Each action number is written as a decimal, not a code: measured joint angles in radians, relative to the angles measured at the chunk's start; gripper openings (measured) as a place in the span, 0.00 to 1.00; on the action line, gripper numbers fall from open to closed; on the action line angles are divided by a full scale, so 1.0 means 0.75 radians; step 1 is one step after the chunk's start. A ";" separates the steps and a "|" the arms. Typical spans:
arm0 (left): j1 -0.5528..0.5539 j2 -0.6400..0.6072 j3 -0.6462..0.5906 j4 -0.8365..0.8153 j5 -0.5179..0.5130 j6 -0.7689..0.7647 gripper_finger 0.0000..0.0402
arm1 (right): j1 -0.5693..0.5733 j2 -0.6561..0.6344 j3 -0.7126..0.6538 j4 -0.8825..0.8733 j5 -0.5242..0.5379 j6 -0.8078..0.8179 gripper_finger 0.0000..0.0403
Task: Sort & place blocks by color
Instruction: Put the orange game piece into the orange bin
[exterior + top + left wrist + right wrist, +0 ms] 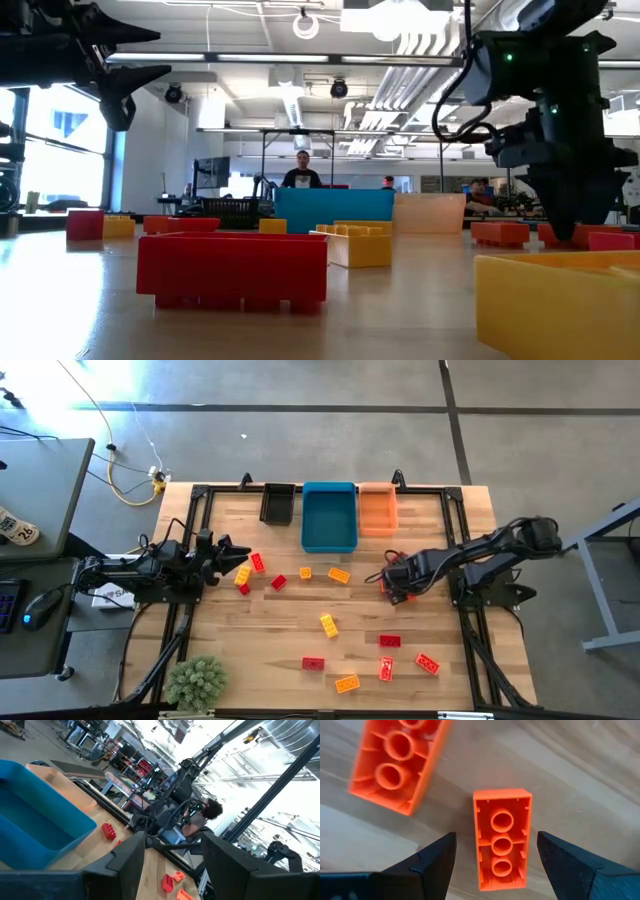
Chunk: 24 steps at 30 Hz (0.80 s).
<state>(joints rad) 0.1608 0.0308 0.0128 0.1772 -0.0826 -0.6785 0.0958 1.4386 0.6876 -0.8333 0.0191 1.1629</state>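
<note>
Bare table [580, 780] flanks the upturned orange block [502, 845]; a second block [395, 762] lies apart.

Three bins [329, 515] sit side by side at the far edge of the desk [270, 630], touching or nearly so, with the widest one in the middle. The blocks [328, 624] are scattered over the desk in front of them: a small cluster toward the left, a few just before the middle bin, one near the centre, and a loose group at the near right. The left end effector [235, 550] hangs above the left cluster. The right end effector [397, 585] is low over the right side, with one overturned block [502, 840] lying between its spread fingers and another just beside it. A plant [196, 682] stands at the near left corner.
</note>
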 joint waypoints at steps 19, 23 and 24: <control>0.000 0.000 0.000 0.001 -0.011 0.000 0.46 | 0.024 0.061 0.015 0.022 -0.040 0.127 0.27; 0.000 0.000 0.000 0.010 -0.011 0.000 0.46 | 0.024 0.062 0.067 0.017 -0.042 0.130 0.27; 0.000 0.000 0.000 0.012 -0.011 0.000 0.46 | 0.023 0.062 0.083 0.012 -0.041 0.134 0.27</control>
<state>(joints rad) 0.1608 0.0307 0.0128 0.1860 -0.0907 -0.6785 0.1133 1.4853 0.7499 -0.8245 -0.0115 1.2634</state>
